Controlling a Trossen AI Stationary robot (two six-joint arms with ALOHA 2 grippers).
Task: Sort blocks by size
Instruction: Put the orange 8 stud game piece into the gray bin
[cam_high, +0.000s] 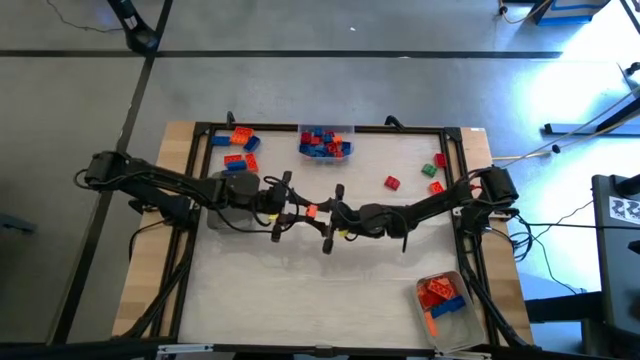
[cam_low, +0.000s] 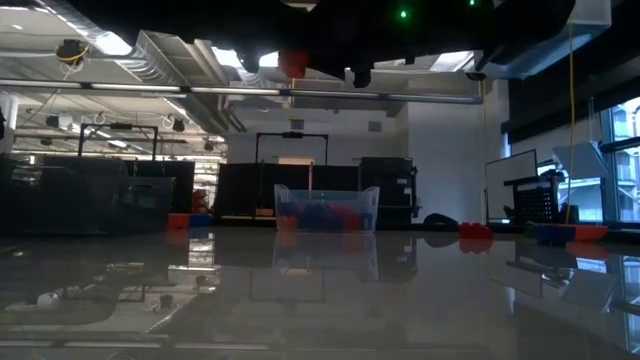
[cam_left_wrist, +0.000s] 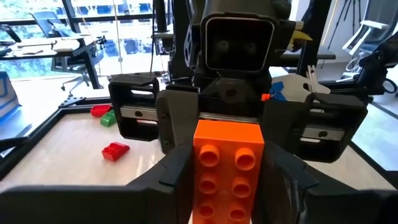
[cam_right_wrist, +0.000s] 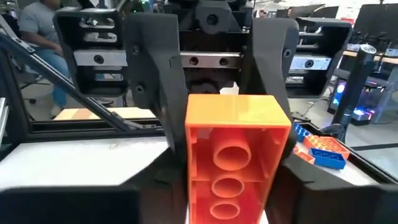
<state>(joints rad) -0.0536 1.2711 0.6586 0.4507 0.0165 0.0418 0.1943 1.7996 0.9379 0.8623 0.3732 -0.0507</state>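
Note:
One orange block (cam_high: 312, 211) hangs above the table's middle between my two grippers, which meet there tip to tip. My left gripper (cam_high: 300, 210) comes from the table's left and is shut on the block; the left wrist view shows its studded top (cam_left_wrist: 227, 162). My right gripper (cam_high: 326, 213) comes from the table's right and is shut on the same block; the right wrist view shows its hollow underside (cam_right_wrist: 231, 162). In the low view only a reddish bit of the block (cam_low: 293, 62) shows, high up. My left gripper pinches the block's two long sides (cam_left_wrist: 198, 180) between its two fingers (cam_left_wrist: 168, 183), at the edge toward the table's left. The fingers lie level and across the upright block. The block is clear of the table, studs toward the table's left. My right gripper pinches the same two long sides (cam_right_wrist: 191, 186) between its fingers (cam_right_wrist: 298, 186), at the edge toward the table's right. It comes level from the right, fingers across the block, just short of the left gripper's fingers (cam_right_wrist: 155, 74).
A clear tray (cam_high: 325, 143) with blue and red blocks stands at the far middle. Loose blocks (cam_high: 238, 148) lie at the far left. A red block (cam_high: 392, 182), a green one (cam_high: 428, 170) and another red one (cam_high: 437, 187) lie at the right. A second tray (cam_high: 445, 300) sits near right.

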